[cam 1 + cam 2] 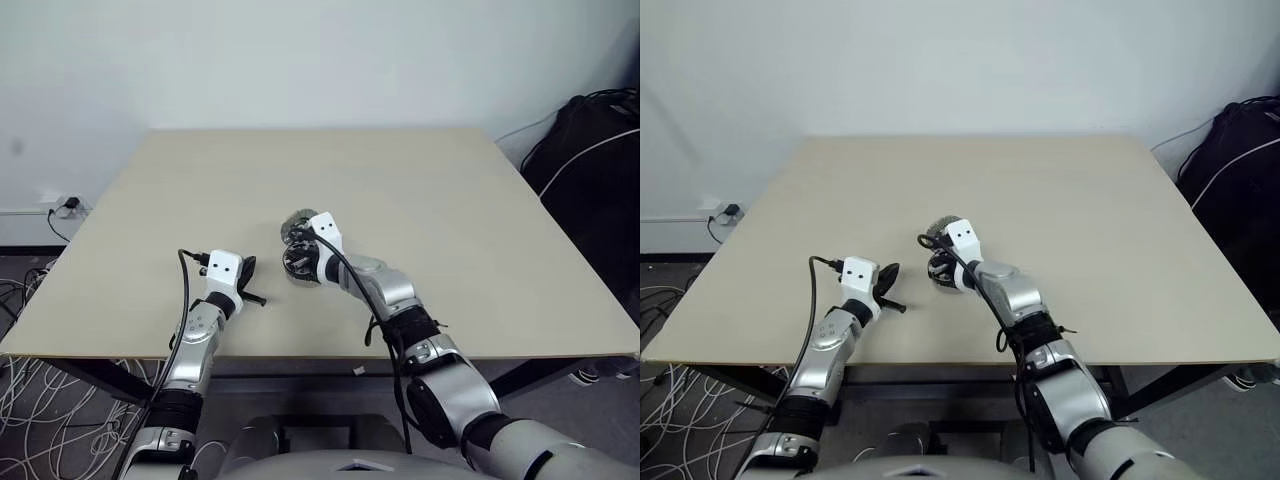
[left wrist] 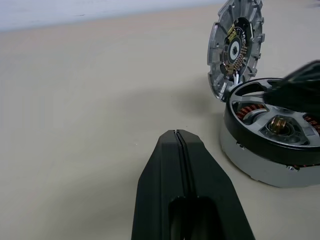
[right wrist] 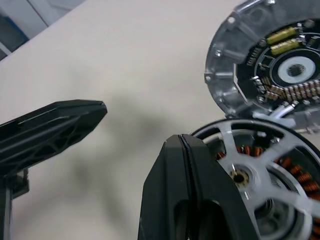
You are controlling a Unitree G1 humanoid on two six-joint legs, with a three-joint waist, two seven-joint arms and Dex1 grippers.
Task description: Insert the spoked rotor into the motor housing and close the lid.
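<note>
Beige table (image 1: 480, 230) (white wall (image 1: 300, 60) behind)

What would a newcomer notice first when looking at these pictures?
Near the middle of the beige table, a round silver motor housing holds the dark-rimmed, silver-spoked rotor, with copper windings visible between the spokes. Its shiny ribbed silver lid stands tilted open at the far edge of the housing. The shut right hand is at the rotor's rim, while the shut left hand points at the table beside the motor.
</note>
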